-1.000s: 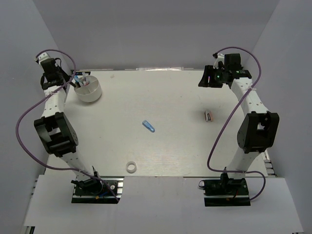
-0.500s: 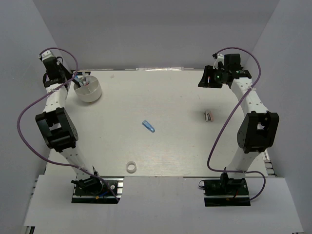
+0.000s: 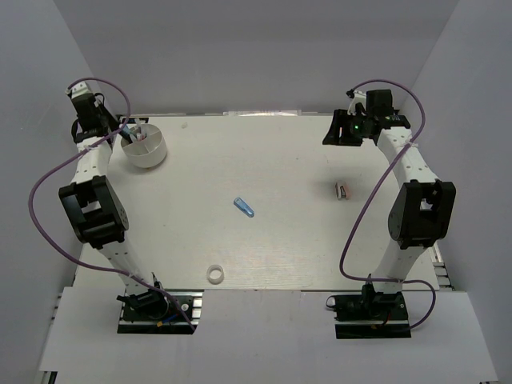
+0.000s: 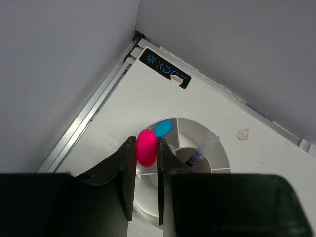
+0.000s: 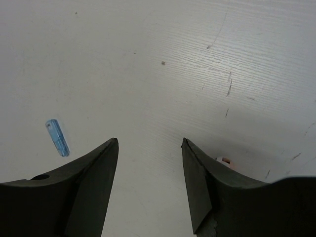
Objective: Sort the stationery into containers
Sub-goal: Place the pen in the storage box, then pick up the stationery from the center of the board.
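**Left arm eased back above the tub, marker not yet dropped**

Within the last second the left wrist had drawn slightly to the right. The left fingers [image 4: 123, 173] were still clamped on the pink-ended marker [image 4: 146, 148], poised over the white tub [image 3: 150, 154]. The right fingers [image 5: 94, 173] stood apart, empty, above the tabletop [image 3: 280, 160]. The blue tube [image 3: 244, 207], tape ring [image 3: 214, 274] and a small item [image 3: 342, 190] lay loose, so sorting looked unfinished.

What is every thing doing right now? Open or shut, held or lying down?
Left gripper: shut on pink-ended marker.
Right gripper: open, empty.
White tub: upright, pens inside.
Blue tube: lying loose.
Tape ring: lying flat, loose.
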Robot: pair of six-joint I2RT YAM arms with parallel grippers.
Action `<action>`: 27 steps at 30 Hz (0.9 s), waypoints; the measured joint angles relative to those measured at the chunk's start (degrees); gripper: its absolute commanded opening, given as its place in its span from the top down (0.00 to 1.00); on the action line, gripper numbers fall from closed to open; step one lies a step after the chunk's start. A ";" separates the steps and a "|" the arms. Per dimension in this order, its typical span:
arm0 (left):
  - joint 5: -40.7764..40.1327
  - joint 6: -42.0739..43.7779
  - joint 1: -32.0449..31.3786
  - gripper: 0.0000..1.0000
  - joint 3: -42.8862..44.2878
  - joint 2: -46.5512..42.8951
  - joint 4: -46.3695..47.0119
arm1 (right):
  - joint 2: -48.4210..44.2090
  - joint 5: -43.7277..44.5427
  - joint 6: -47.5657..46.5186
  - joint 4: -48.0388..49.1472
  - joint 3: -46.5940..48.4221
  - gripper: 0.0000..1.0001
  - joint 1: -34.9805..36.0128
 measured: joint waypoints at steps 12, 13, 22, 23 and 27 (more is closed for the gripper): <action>0.81 1.22 0.00 0.55 -0.26 2.21 -0.02 | 0.00 -2.38 -0.66 -0.04 -0.02 0.39 0.09; 1.09 1.20 0.02 0.53 -0.26 2.27 -0.04 | 0.00 -2.75 -0.83 -0.07 -0.02 0.39 0.11; 5.25 0.07 0.11 0.41 -1.29 1.70 -0.20 | 0.00 -7.21 -3.06 -0.11 -2.89 0.59 1.01; 5.81 -0.02 0.11 0.41 -2.19 1.14 -0.13 | -0.02 -7.34 -3.56 -0.22 -3.34 0.62 1.27; 8.52 0.50 0.04 0.40 -8.92 -4.98 1.31 | -0.85 -7.19 -6.38 -0.37 -6.14 0.65 4.37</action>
